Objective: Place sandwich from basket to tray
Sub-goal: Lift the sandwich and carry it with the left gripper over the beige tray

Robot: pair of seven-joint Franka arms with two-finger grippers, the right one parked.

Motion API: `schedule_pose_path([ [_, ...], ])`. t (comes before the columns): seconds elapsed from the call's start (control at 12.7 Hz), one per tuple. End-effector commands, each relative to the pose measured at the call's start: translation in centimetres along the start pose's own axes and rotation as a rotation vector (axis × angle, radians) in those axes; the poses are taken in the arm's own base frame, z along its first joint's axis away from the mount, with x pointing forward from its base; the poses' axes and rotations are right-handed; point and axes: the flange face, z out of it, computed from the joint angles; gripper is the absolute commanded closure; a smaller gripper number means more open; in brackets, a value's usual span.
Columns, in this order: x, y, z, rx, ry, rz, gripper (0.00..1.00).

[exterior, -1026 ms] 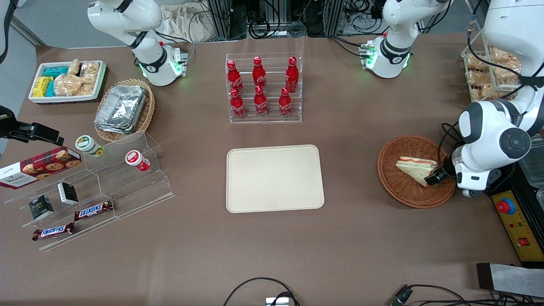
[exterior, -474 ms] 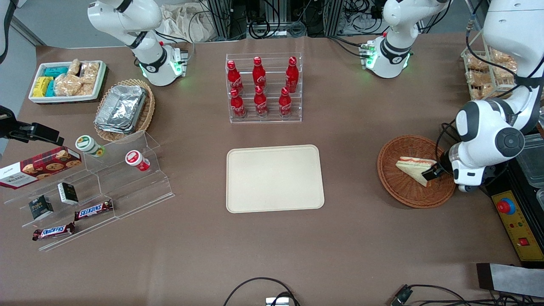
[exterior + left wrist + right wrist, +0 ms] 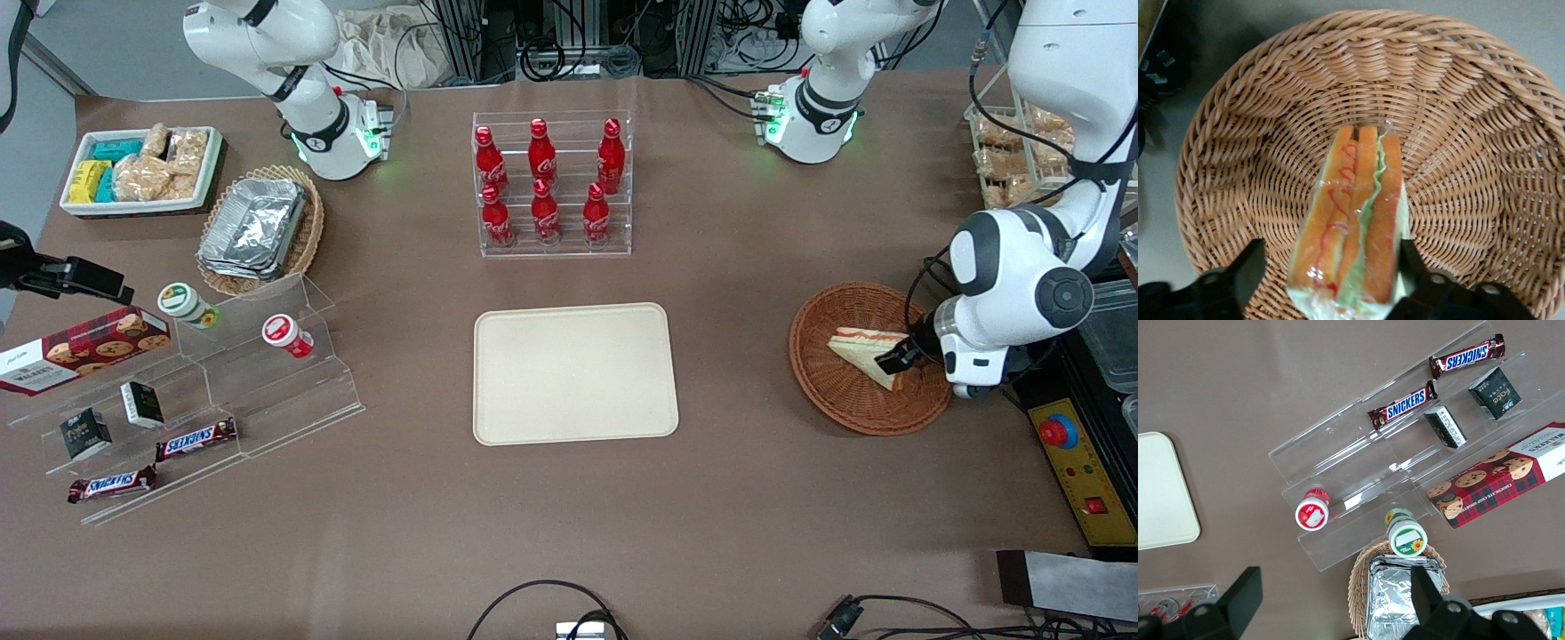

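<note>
Wicker basket (image 3: 867, 356) | gripper (image 3: 1331, 283) spread astride sandwich (image 3: 1355, 220), not clamped | we risk crushing the bread.

Showing glossy white shells, dark grey joint discs, trailing black cables, ending in a black-fingered gripper (image 3: 896, 364) over the basket (image 3: 836, 402).
</note>
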Motion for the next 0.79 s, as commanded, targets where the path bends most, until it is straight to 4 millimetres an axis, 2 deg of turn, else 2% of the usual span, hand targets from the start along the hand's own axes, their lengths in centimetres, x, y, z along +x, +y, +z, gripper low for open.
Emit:
schedule_pose_path([
  [0.0,-0.5,0.1,-1.1,0.003,0.005,0.015,0.96],
  [0.16,-0.3,0.7,-3.3,0.032,-0.017,0.024,1.0],
  [0.39,-0.6,2.9,-9.0,0.052,-0.025,0.113,1.0],
  [0.55,-1.8,5.8,-14.3,0.064,-0.043,0.195,1.0],
  [0.71,-5.2,10.7,-18.8,0.054,-0.033,0.295,1.0],
])
